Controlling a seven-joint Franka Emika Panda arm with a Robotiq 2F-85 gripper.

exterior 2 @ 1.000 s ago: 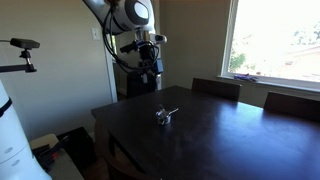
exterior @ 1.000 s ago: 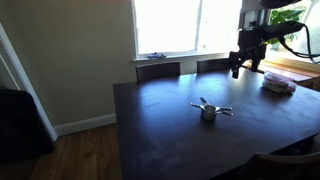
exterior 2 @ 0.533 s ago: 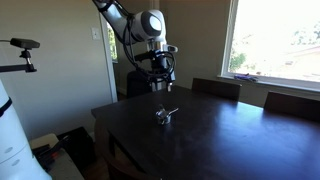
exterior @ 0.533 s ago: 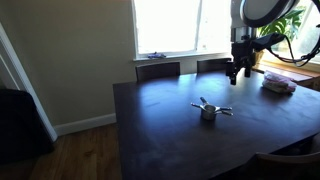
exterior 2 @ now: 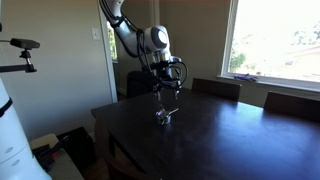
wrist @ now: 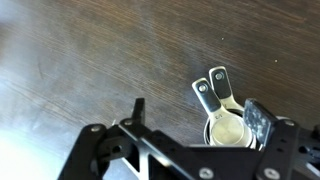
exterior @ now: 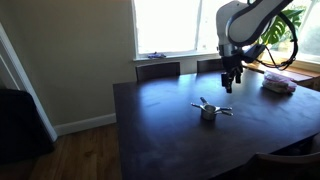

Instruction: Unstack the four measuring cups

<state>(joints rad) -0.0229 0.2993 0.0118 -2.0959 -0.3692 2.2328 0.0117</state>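
Note:
The measuring cups (exterior: 209,110) sit nested in one shiny silver stack near the middle of the dark table (exterior: 160,135), handles fanned out. They also show in an exterior view (exterior 2: 165,116). In the wrist view the stack (wrist: 229,125) lies low and right, with two flat handles pointing up. My gripper (exterior: 230,84) hangs above and behind the stack, also seen in an exterior view (exterior 2: 166,92). Its fingers (wrist: 197,115) are spread wide and empty, both fingertips still well above the cups.
Dark chairs (exterior: 158,70) stand along the far table edge under a bright window. A pale object (exterior: 278,85) lies on the table near a plant. A camera on a stand (exterior 2: 22,45) is off the table's side.
My arm has swung across and down from the table's edge toward the stack of cups. The cups have not moved.

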